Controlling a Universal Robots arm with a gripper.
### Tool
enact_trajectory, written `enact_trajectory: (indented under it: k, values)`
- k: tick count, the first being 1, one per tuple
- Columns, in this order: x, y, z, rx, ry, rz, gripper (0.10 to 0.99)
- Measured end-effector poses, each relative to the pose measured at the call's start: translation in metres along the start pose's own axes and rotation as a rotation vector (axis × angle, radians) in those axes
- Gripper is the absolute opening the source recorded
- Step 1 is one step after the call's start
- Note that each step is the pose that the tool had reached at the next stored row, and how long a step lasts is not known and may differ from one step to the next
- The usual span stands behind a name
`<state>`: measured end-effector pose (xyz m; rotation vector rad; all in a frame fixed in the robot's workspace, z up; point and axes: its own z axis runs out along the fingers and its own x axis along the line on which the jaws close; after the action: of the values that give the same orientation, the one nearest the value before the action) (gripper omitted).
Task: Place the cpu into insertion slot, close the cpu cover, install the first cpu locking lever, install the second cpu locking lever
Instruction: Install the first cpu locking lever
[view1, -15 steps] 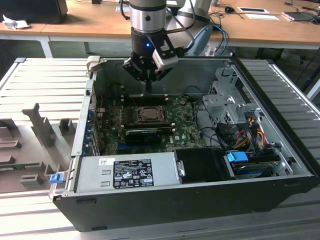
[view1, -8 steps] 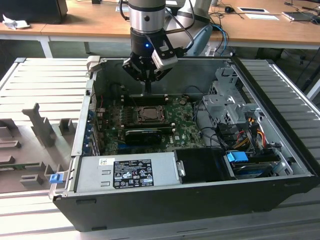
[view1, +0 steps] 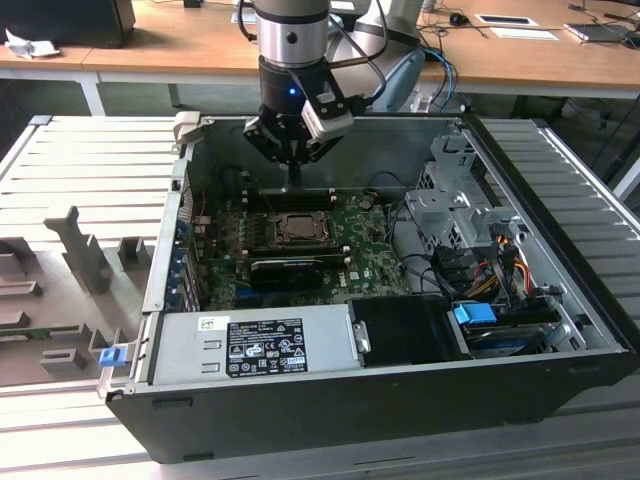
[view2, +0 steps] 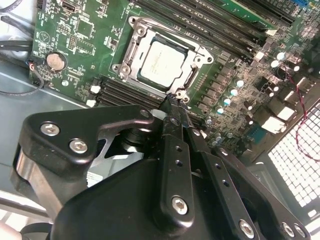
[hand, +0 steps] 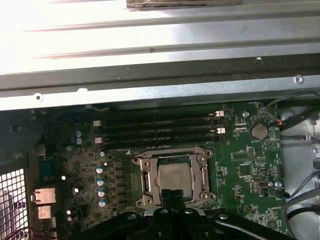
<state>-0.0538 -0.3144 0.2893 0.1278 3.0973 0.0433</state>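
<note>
The exterior view looked down from above into the open computer case (view1: 400, 400). Both wrist views looked close along the gripper (view2: 172, 102) at the green circuit board (hand: 250, 160), sharing the insertion slot (hand: 175, 177).

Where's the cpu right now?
In both wrist views the cpu sits in the insertion slot on the green board, beside the memory slots, just ahead of the gripper.

A robotics lab or test workshop: an opened computer case (view1: 380, 330) sits on a counter (view1: 90, 170) of ribbed aluminium profiles with grey fixture blocks (view1: 85, 250), and wooden office desks (view1: 180, 50) strewn with cables (view1: 440, 45) stand beyond its far edge.
</note>
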Motion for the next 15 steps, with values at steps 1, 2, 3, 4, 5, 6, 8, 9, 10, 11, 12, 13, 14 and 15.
enact_trajectory:
  k: [1, 2, 3, 4, 5, 6, 8, 9, 10, 11, 12, 13, 14, 15]
  values:
    - [0.0003, 0.0000, 0.0001, 0.000, 0.0000, 0.000, 0.106]
    - [0.0005, 0.0000, 0.0001, 0.000, 0.0000, 0.000, 0.106]
    - [0.0007, -0.0001, 0.0002, 0.000, 0.0000, 0.000, 0.106]
    - [0.0010, -0.0001, 0.0003, -0.001, 0.0000, 0.000, 0.106]
    - [0.0013, -0.0001, 0.0003, -0.001, 0.0000, 0.000, 0.106]
    - [0.0018, -0.0001, 0.0004, -0.001, 0.0000, 0.000, 0.106]
    - [0.0026, -0.0002, 0.0005, -0.001, 0.0000, -0.001, 0.106]
    - [0.0029, -0.0002, 0.0006, -0.001, 0.0001, -0.001, 0.106]
    - [0.0032, -0.0003, 0.0006, -0.001, 0.0001, -0.001, 0.106]
    - [0.0034, -0.0003, 0.0006, -0.001, 0.0001, -0.001, 0.106]
    - [0.0036, -0.0003, 0.0007, -0.001, 0.0001, -0.001, 0.106]
    - [0.0040, -0.0003, 0.0007, -0.002, 0.0001, -0.001, 0.106]
    - [0.0042, -0.0003, 0.0007, -0.002, 0.0001, -0.001, 0.106]
    - [0.0043, -0.0004, 0.0008, -0.002, 0.0002, -0.001, 0.106]
